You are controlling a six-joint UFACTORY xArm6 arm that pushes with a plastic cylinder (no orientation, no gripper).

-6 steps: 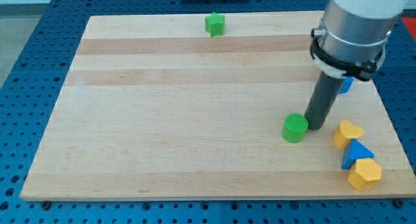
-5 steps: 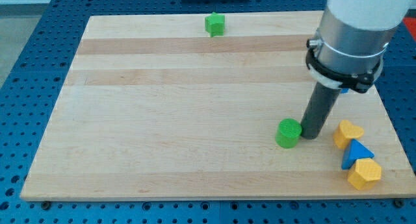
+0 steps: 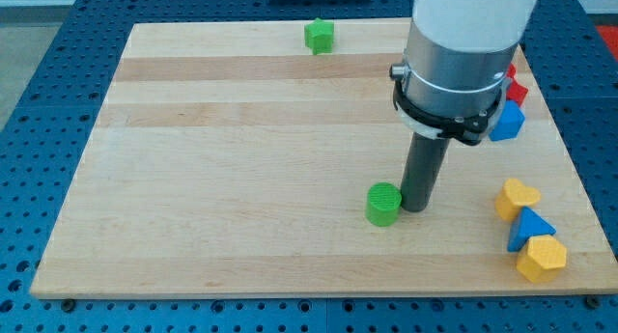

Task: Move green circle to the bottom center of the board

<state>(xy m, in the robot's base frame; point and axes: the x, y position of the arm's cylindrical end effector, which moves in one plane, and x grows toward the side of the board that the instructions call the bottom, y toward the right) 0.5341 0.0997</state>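
The green circle (image 3: 383,203), a short green cylinder, stands on the wooden board (image 3: 241,179) right of centre, near the view's bottom. My tip (image 3: 414,207) is on the board just to the right of the green circle, touching its right side or very nearly so. The rod rises from there into the grey arm body above.
A green star-like block (image 3: 319,35) sits at the view's top centre. At the right edge are a red block (image 3: 517,90) and a blue block (image 3: 506,122), partly hidden by the arm. At the lower right lie a yellow heart-like block (image 3: 517,198), a blue triangle (image 3: 530,227) and a yellow hexagon (image 3: 541,259).
My tip has slid to the view's left and slightly down, pushing the green circle left with it. The arm now uncovers the red and blue blocks at the right edge.
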